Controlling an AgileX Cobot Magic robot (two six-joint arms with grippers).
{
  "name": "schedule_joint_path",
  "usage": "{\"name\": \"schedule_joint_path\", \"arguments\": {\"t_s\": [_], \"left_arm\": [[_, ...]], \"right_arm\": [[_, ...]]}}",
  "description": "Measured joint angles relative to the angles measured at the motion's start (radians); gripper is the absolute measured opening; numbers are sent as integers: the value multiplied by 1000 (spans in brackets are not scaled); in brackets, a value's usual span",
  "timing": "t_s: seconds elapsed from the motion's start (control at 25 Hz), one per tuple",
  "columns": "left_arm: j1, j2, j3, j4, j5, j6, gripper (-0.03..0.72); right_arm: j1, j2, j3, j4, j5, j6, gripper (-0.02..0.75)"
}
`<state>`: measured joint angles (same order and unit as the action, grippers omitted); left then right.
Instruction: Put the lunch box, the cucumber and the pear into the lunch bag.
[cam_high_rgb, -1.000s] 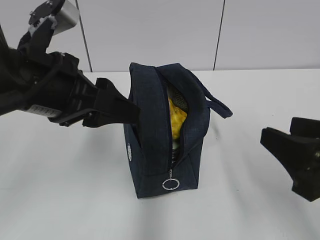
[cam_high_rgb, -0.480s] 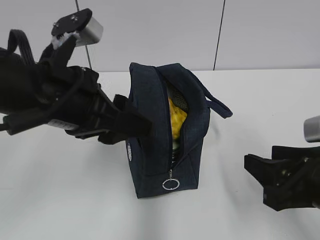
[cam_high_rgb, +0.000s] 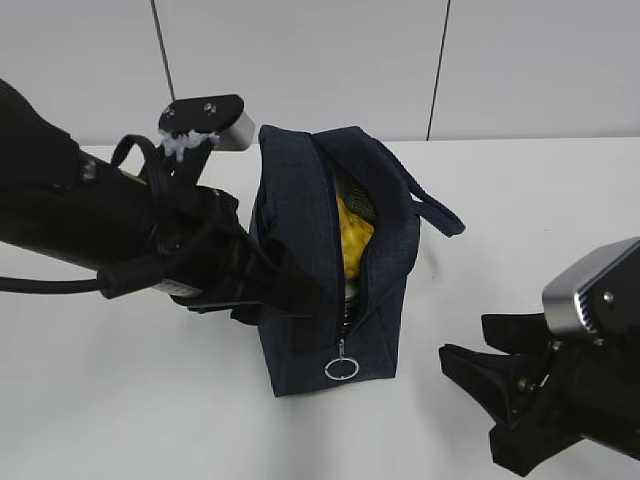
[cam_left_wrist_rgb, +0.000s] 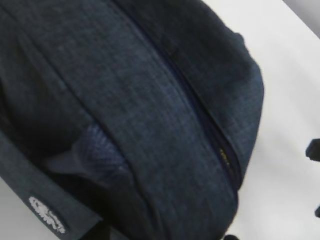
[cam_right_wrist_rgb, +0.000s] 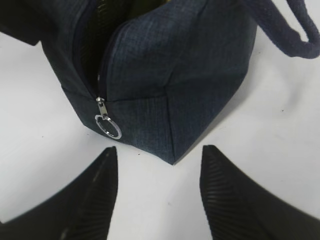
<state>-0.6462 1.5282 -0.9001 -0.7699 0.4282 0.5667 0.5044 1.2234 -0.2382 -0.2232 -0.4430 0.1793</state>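
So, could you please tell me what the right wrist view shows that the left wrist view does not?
Only the right wrist view shows the metal ring pull at the bottom of the open zipper, the loop handle, and the right end effector with fingers apart, short of the bag. Only the left wrist view shows a small white logo on the fabric. Both show the navy lunch bag on the white table.
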Motion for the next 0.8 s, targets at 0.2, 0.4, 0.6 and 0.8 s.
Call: {"name": "schedule_joint_path", "arguments": {"t_s": [0.2,0.4,0.6,0.8], "left_arm": [[0,14,0,-11,-8,0,231],[0,14,0,-11,-9,0,43],[0,14,0,-11,-9,0,8],[0,14,0,-11,-9,0,4]], "right_arm": [[0,87,0,-113,-58,14,377],[0,228,0,-232,-197,24,314],[0,354,-37,-278,-285,25,307],[0,441,-113,-316,-283,25,307]]}}
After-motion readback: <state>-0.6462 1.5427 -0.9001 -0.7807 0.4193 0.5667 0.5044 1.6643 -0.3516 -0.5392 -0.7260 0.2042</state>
